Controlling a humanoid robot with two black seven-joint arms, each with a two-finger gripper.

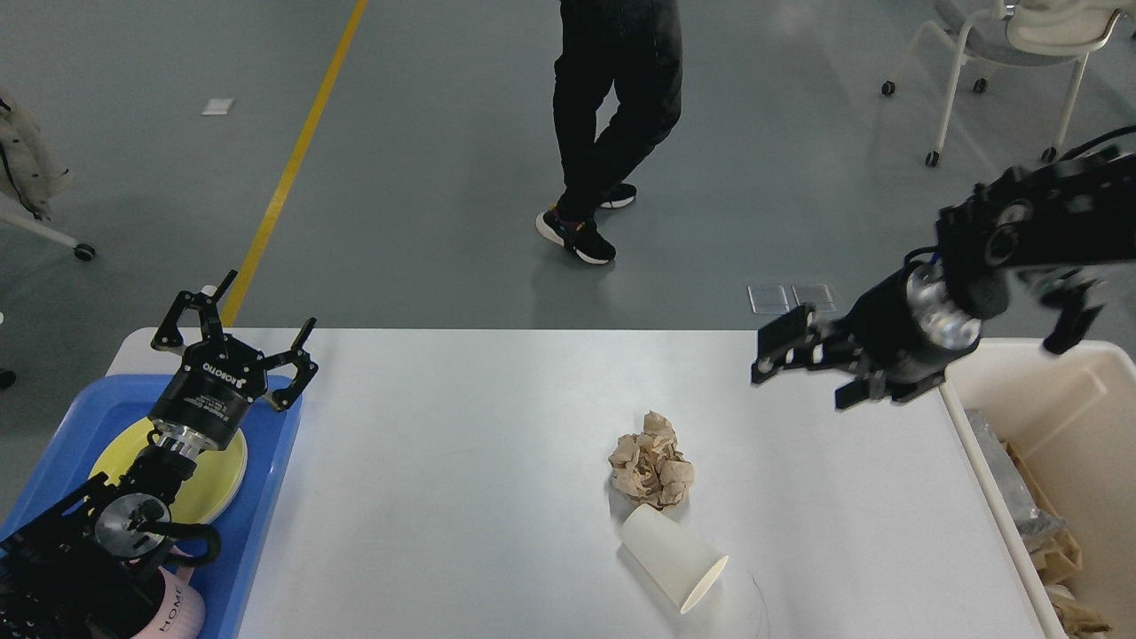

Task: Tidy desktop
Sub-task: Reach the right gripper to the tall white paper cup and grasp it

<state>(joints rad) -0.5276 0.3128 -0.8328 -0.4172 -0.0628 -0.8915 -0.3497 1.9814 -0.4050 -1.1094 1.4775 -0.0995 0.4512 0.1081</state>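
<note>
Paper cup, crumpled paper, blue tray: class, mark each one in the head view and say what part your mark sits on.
Paper cup (pixel 667 557), head view, on its white side wall.
Crumpled paper (pixel 650 462), head view, on the middle of the brown wad.
Blue tray (pixel 266 497), head view, on its bare right rim.

On the large white rectangular desktop (pixel 497 497), a crumpled brown paper wad (pixel 651 460) lay mid-table; a tipped white paper cup (pixel 672 569) lay just before it, a blue plastic tray (pixel 263 497) far left, a cream plastic bin (pixel 1078 426) right.
</note>
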